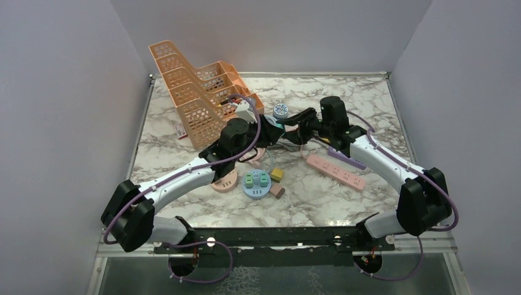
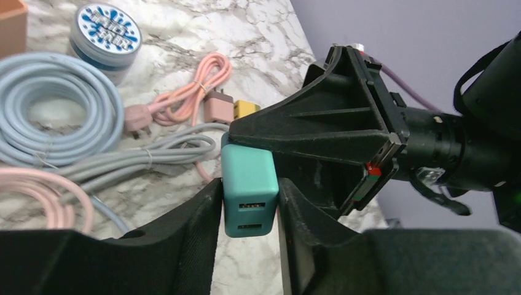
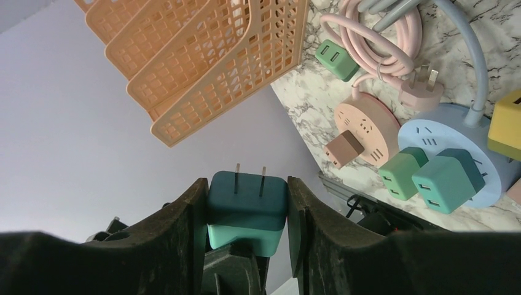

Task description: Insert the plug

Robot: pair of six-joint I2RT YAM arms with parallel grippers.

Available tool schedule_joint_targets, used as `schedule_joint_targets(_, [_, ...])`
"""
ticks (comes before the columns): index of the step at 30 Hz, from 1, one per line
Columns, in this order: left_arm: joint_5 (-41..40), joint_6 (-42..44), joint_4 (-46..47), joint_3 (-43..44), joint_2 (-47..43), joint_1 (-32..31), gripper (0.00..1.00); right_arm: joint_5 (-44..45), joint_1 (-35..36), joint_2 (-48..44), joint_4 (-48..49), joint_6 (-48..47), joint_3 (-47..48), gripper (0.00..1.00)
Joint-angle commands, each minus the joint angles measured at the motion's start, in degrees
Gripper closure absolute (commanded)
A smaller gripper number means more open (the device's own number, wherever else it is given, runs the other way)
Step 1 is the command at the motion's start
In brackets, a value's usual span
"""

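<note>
We log both claws clamped, plug-width apart, on the teal plug [image 2: 249, 175]: left gripper [image 2: 249, 198] at its USB end, right gripper [image 3: 247, 196] at its pronged end. Plug aloft, behind the round blue socket hub [image 1: 257, 187].

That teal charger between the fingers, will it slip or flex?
The teal charger looks a rigid block, so it probably won't flex. Its smooth flat sides might slip. Its two thin prongs could bend if knocked.

This was a robotics lab cell: a marble-patterned table [image 1: 319, 203] boxed by plain lavender walls [image 1: 61, 92] (left, back, right), two arms [image 1: 178, 181] bolted to a black rail [image 1: 276, 236] along the frame's bottom, and a pink power strip [image 1: 335, 171] right of centre.
</note>
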Motion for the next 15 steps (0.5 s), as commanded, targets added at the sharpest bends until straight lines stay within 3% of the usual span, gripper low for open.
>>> schedule_joint_targets(1, [0.98, -1.19, 1.77, 2.13, 0.64, -0.17, 0.69, -1.99, 0.26, 0.58, -0.86, -0.8, 2.13, 0.62])
schedule_joint_targets(5, [0.36, -1.85, 0.8, 2.48, 0.91, -0.17, 1.0, -1.19, 0.26, 0.35, -1.35, -2.75, 1.81, 0.57])
schedule_joint_targets(11, [-3.63, -3.45, -9.92, 4.84, 0.59, -0.17, 1.0, 4.73, 0.19, -0.86, -5.72, -9.24, 2.16, 0.36])
schedule_joint_targets(15, [-7.59, -5.62, -21.37, 6.34, -1.35, -0.02, 1.0, 9.68, 0.02, -2.72, -8.28, -13.26, 1.07, 0.3])
